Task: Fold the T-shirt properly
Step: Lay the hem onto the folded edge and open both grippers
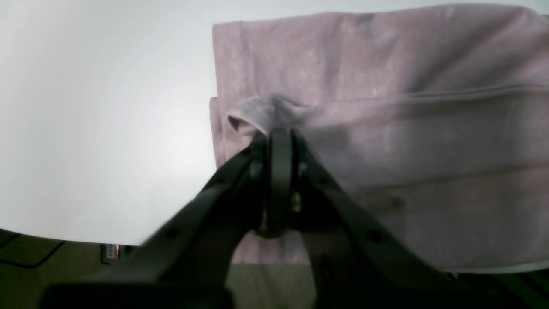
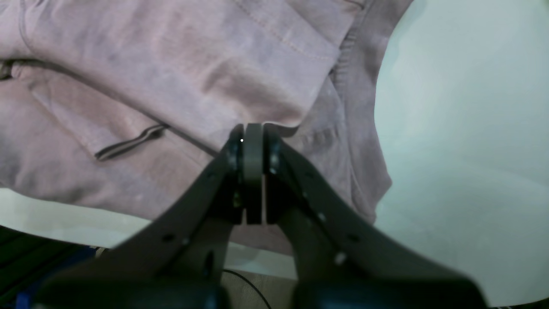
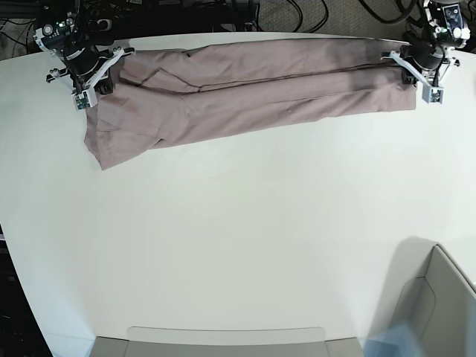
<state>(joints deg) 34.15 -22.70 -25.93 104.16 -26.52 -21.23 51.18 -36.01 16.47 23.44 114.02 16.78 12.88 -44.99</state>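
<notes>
The dusty-pink T-shirt (image 3: 245, 93) lies folded lengthwise into a long band across the far side of the white table (image 3: 238, 238). My left gripper (image 1: 276, 131) is shut on a pinched fold of the T-shirt (image 1: 386, 86) at its right end in the base view, where the gripper (image 3: 410, 74) sits at the far right. My right gripper (image 2: 253, 128) is shut on the T-shirt (image 2: 171, 64) at a fold edge near a sleeve, at the far left in the base view (image 3: 93, 83). The cloth bunches near the left end.
A grey bin (image 3: 439, 312) stands at the near right corner. A grey tray edge (image 3: 223, 342) runs along the near side. Cables and dark floor (image 3: 282, 15) lie beyond the far table edge, close behind both grippers.
</notes>
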